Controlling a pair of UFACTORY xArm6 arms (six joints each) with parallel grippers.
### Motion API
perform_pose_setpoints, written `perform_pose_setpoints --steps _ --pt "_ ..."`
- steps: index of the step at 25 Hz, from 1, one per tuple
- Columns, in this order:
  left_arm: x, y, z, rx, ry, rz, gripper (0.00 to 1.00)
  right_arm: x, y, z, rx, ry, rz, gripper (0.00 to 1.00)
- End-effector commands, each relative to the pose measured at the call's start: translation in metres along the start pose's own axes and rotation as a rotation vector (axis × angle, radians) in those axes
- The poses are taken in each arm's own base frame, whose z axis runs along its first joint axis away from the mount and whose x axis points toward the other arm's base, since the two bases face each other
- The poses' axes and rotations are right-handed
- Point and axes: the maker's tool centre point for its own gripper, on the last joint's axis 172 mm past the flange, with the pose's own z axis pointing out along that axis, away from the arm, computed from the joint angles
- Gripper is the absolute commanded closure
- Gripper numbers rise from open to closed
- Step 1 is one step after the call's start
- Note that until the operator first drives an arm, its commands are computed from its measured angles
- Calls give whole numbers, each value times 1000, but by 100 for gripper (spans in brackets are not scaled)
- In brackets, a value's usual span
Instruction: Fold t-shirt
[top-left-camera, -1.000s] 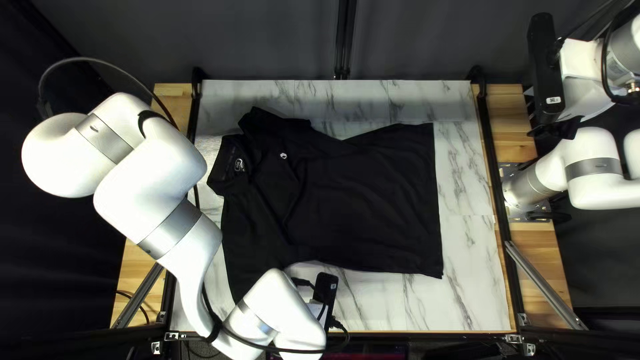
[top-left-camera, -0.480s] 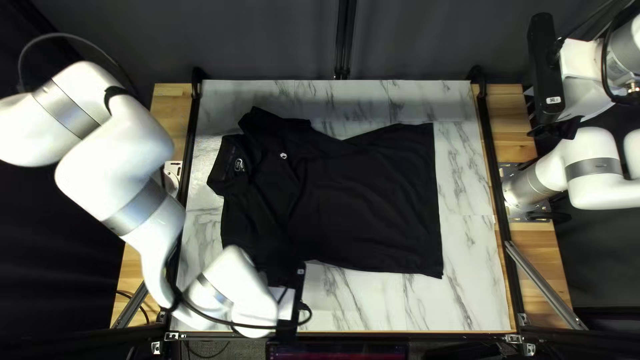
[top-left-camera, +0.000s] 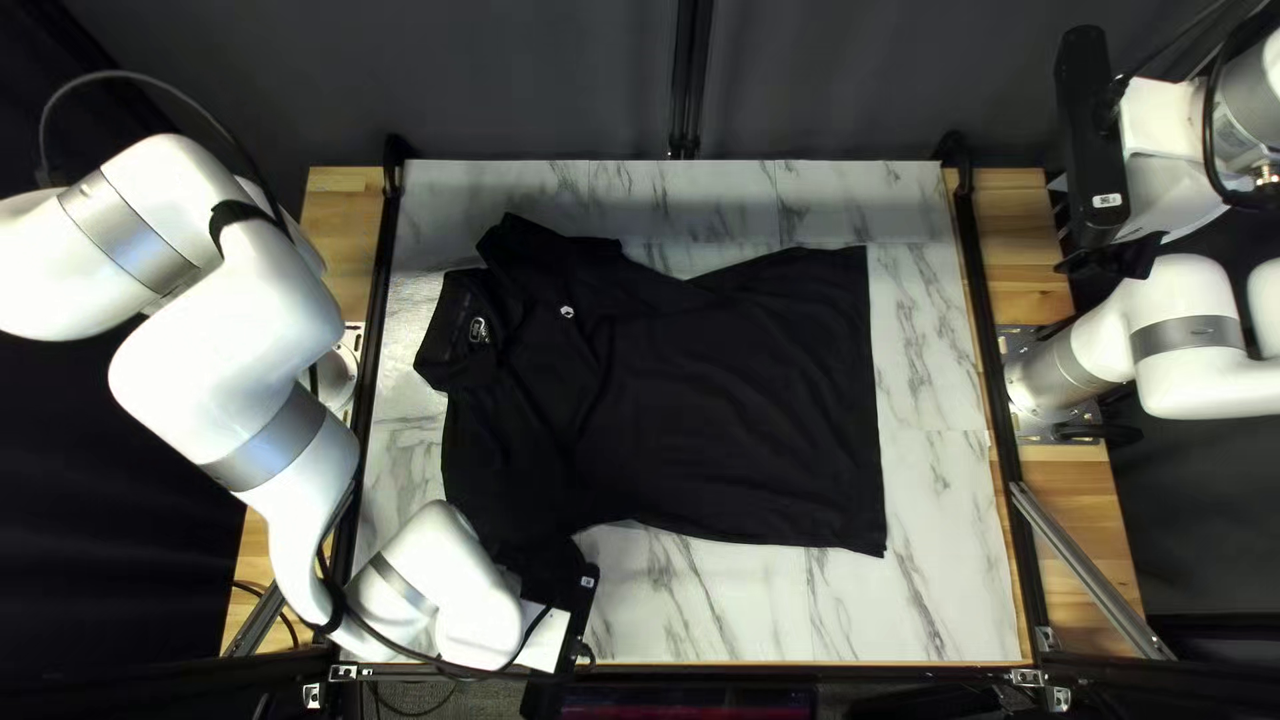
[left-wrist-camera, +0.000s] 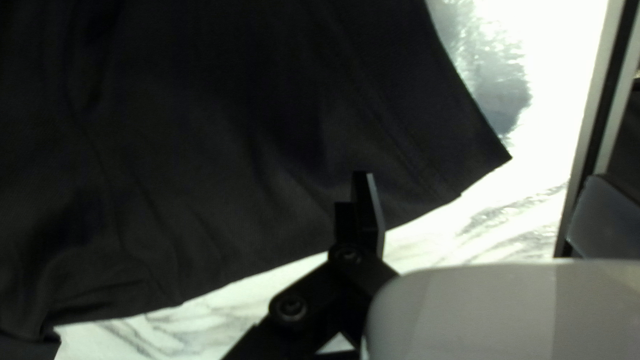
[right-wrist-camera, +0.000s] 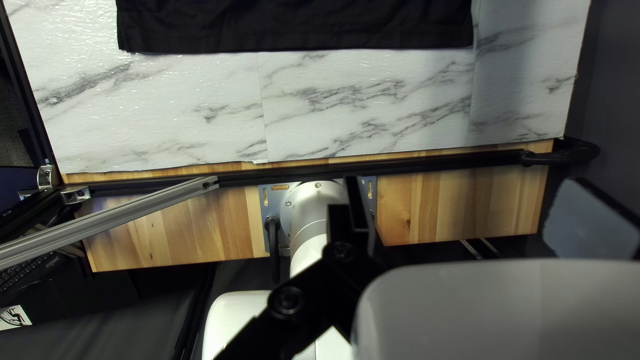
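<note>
Left arm (top-left-camera: 267, 360) is what's changing: its wrist is now sitting farther left in the top left view than a second ago, by the table's near edge, over the near sleeve (top-left-camera: 500, 474). Black polo shirt (top-left-camera: 734, 400) is lying just as it was, spread on the marble-patterned tabletop (top-left-camera: 800, 607), collar (top-left-camera: 454, 327) pointing left and bottom hem (top-left-camera: 874, 454) right in that view; no new fold is showing. Left gripper (left-wrist-camera: 479, 180) is standing open, fingers wide apart, nothing pinched; one finger is showing over the sleeve's lower edge, the other beyond the cuff (left-wrist-camera: 453, 127). Right gripper (right-wrist-camera: 465, 181) is also staying open and holding nothing, its wrist view taking in the hem well ahead; right arm (top-left-camera: 1187, 327) is keeping parked at its side. So the shift is probably lining up a grab on the near sleeve, folding it in over the body likely coming next. Folding is looking early, far side appearing a bit skewed. Next move is probably needing a lower, squarer approach near the cuff; closing too high or too far out could be missing the cloth
</note>
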Motion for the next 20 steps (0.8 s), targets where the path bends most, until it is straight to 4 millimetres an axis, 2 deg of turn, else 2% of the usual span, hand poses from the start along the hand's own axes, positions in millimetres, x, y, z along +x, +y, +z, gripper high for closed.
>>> perform_pose_setpoints --steps 1,2,3,4,5,11,20 --pt "-2 -7 8 -2 -1 10 14 0 0 0 0 0 0 0" --pt "-2 -8 9 -2 -2 10 34 0 0 0 0 0 0 0" --pt "-3 -10 10 -2 -2 8 80 0 0 0 0 0 0 0" --pt "-4 -11 11 -1 -4 6 95 0 0 0 0 0 0 0" --pt "-4 -12 12 0 -4 5 100 0 0 0 0 0 0 0" --pt "-5 -13 12 11 -10 -6 100 0 0 0 0 0 0 0" --pt "-21 1 -36 56 -36 6 100 0 0 0 0 0 0 0"
